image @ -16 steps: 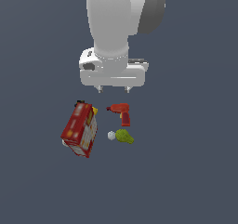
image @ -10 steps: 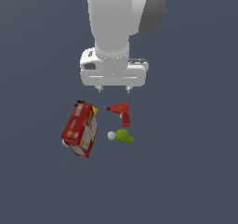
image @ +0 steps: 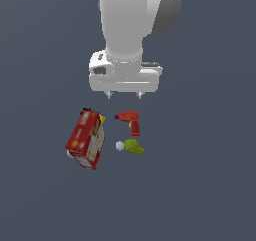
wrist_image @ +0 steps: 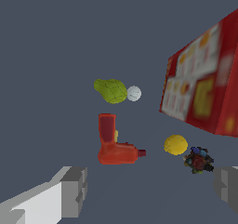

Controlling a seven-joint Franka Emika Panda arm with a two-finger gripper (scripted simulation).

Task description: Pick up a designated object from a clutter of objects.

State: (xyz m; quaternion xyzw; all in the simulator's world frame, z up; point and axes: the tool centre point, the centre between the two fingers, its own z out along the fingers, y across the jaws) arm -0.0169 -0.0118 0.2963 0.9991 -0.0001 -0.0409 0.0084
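The designated object (wrist_image: 198, 160) is a small lumpy dark thing with red and blue patches. In the wrist view it lies beside the small yellow piece (wrist_image: 175, 144), near a corner of the large red box (wrist_image: 204, 93). In the exterior view only a dark speck (image: 86, 109) shows at the box's far end. My gripper (image: 124, 96) hangs open and empty above the clutter, well clear of it. In the wrist view the gripper (wrist_image: 151, 188) has its fingers (wrist_image: 74, 190) wide apart, and the dark thing sits close to the other finger.
The large red box (image: 86, 139) lies tilted at the exterior view's left. The red drill (image: 131, 121) (wrist_image: 114, 146) lies under the gripper. The yellow-green pear-like item (image: 134, 147) (wrist_image: 111, 90) and the tiny white ball (image: 120, 145) (wrist_image: 134, 93) touch each other nearer the camera.
The hand has shifted slightly toward the exterior view's right and levelled out. The objects have not moved.
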